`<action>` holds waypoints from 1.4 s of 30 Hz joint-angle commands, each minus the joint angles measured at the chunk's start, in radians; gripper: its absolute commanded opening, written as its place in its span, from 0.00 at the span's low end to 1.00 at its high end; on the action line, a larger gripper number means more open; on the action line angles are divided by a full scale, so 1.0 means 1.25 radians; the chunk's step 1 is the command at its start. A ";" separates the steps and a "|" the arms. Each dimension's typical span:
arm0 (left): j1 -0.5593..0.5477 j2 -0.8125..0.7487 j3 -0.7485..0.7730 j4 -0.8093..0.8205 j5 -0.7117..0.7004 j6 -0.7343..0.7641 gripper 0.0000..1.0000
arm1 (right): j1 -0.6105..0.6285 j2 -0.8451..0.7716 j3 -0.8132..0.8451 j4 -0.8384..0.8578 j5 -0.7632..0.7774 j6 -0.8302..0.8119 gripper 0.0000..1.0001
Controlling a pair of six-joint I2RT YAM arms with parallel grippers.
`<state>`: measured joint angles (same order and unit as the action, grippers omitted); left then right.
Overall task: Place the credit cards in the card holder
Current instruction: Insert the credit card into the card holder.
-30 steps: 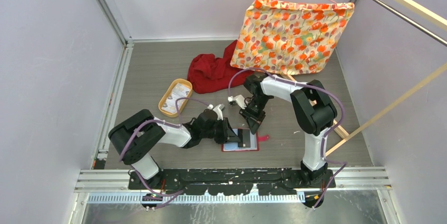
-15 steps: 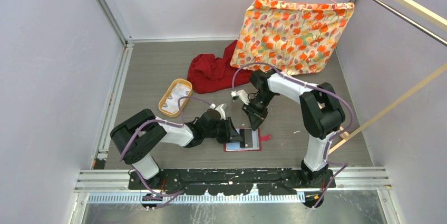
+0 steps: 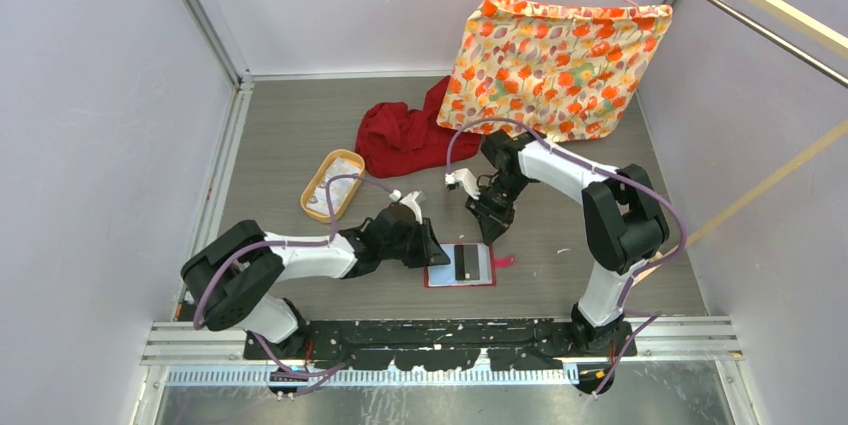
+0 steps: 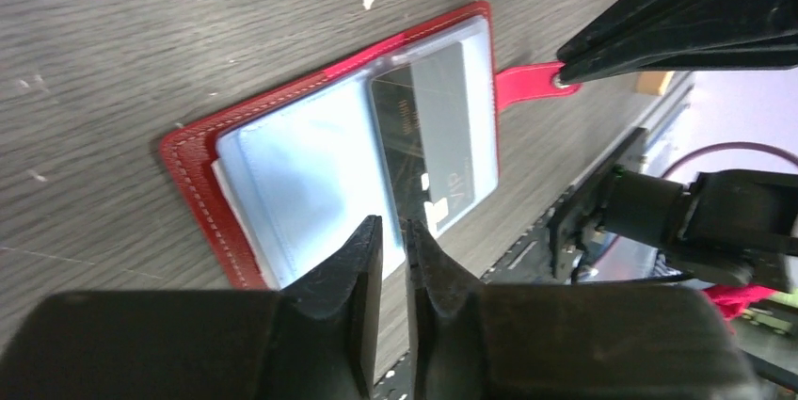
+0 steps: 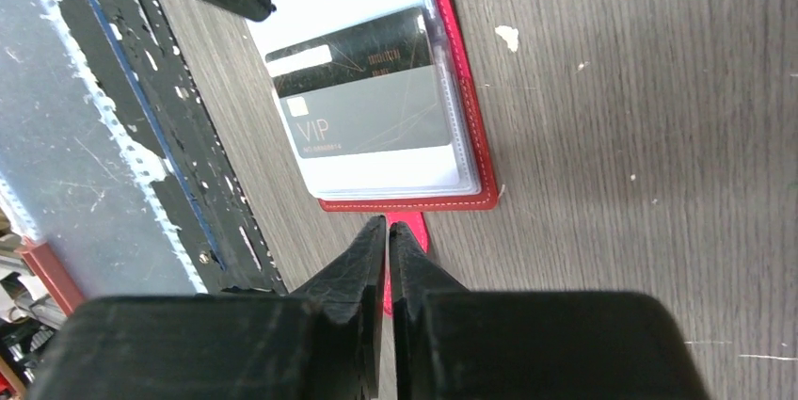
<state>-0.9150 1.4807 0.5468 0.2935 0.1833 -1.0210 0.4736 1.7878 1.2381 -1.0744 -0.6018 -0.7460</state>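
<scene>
One dark credit card (image 5: pixel 367 108) now sits inside the clear pocket on the tab side of the card holder (image 3: pixel 478 267). The holder lies open and flat close to the counter's (image 3: pixel 290 125) near edge, about midway along it. A second ago the left gripper (image 3: pixel 434 245) was over the holder's pages. It has barely moved since and hangs over the holder's left side, its jaws a narrow slit apart on nothing. The right gripper (image 3: pixel 497 233) has drifted slightly upward. It hovers above the corner by the snap tab (image 4: pixel 522 85), pinched closed and empty.

That reads as one insertion finished and both arms letting go. The neighbouring pale pocket (image 4: pixel 301 174) looks unfilled, so the next job is probably fetching another card. The whitish cards (image 3: pixel 338 177) appear to lie in the tan tray (image 3: pixel 306 195), toward the left edge and well apart from the holder.

Bare counter lies between holder and tray, so the left arm has an open path. Right of the holder the surface is bare up to the slanting wooden slat (image 3: pixel 740 200). The tight side is the near edge, where the black base rail (image 3: pixel 460 333) runs just beside the holder. The red cloth (image 3: pixel 400 140) sits well back toward the far edge.
</scene>
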 commanded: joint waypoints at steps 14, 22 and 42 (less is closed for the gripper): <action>-0.018 0.117 0.093 -0.047 -0.016 0.021 0.02 | 0.000 0.059 0.002 0.024 0.061 0.038 0.01; -0.026 0.150 0.117 -0.026 -0.004 0.021 0.01 | 0.009 0.114 0.009 0.031 0.090 0.076 0.01; -0.050 0.168 0.145 0.023 0.003 0.017 0.03 | 0.021 0.114 0.029 0.016 0.065 0.085 0.03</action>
<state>-0.9653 1.7000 0.7132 0.2623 0.1867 -1.0058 0.4908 1.9507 1.2362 -1.0565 -0.4854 -0.6476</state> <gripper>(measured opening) 0.021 0.025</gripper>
